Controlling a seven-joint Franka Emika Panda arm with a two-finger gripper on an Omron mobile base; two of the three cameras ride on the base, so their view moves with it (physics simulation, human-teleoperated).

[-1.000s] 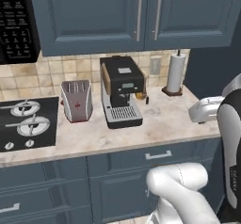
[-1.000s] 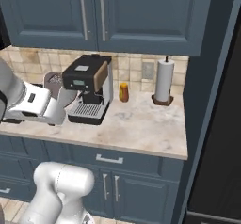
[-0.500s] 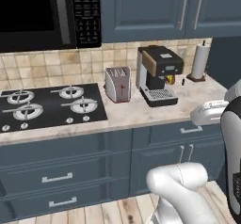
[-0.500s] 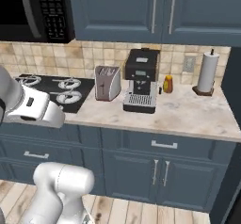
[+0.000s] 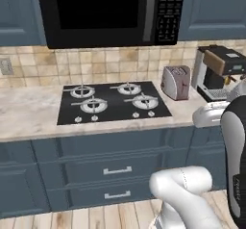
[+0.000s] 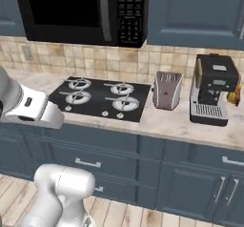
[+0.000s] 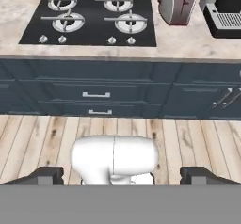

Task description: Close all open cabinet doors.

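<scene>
Gripper [image 7: 120, 175] fingers apart, holding nothing, aimed down at floor in front of drawers below cooktop [image 7: 89, 20] w/ counter: arm tucked for transit, no open door visible.

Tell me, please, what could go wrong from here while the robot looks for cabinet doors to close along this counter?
1. The gripper points down at the wooden floor, well short of the lower cabinet doors, so any reach would probably be a long swing past the counter edge.
2. The toaster and coffee machine stand near that edge, and a wide arm sweep could knock them.
3. Every cabinet door seen here looks shut, so an open one could be missed.
</scene>
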